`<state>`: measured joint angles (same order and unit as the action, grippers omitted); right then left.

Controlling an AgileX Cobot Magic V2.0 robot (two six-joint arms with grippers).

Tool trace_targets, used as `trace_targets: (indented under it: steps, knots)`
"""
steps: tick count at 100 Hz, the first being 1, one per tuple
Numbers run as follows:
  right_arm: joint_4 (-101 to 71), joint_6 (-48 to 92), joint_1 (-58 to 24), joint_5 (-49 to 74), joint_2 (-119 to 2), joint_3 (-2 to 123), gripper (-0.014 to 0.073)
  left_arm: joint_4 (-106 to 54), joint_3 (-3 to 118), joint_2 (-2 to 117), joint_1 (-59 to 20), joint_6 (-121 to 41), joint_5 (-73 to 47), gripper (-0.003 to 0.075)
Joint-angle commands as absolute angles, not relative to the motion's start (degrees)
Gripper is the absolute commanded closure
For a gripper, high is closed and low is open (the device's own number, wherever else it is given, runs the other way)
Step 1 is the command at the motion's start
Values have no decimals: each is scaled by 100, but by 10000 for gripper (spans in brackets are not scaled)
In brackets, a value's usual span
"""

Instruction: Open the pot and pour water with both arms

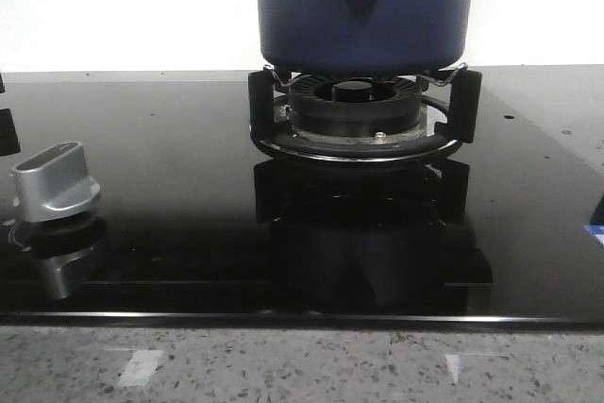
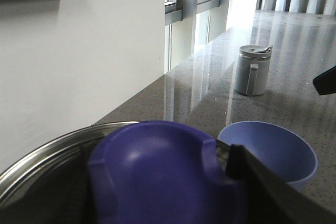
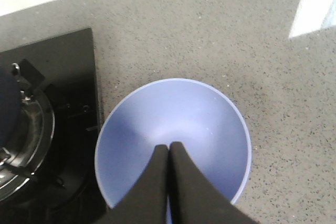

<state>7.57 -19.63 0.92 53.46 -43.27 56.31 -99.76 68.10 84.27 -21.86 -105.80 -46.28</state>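
Note:
The dark navy pot (image 1: 363, 7) is at the top of the front view, over the burner (image 1: 357, 106), its base level with the tops of the trivet prongs. I cannot tell if it rests on them. In the left wrist view my left gripper (image 2: 157, 166) is shut around the blue knob of the pot's lid, with the shiny lid rim (image 2: 47, 150) behind it. My right gripper (image 3: 169, 147) is shut and empty, above the light blue bowl (image 3: 210, 124). Neither gripper shows in the front view.
The light blue bowl (image 2: 273, 150) sits on the grey speckled counter to the right of the black glass hob (image 3: 63, 61). A grey lidded cup (image 2: 253, 70) stands farther along the counter. A silver stove knob (image 1: 55, 181) is at the hob's left.

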Motion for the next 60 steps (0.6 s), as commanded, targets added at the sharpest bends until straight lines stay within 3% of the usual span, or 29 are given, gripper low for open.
trace_targets:
  steps: [1,31,60]
  knots:
    - [777,-1887,27,5012,-4203,5759,668,-10723,7375,8545,-2340,-10604,-4821,469]
    - [668,-1855,-51,5141,-3920,5759,668,-10723,8335,9485,-2533,-10604,-4832,469]
    - [668,-1821,-51,5191,-3909,5759,668,-10723,8455,9860,-2703,-10604,-4644,469]
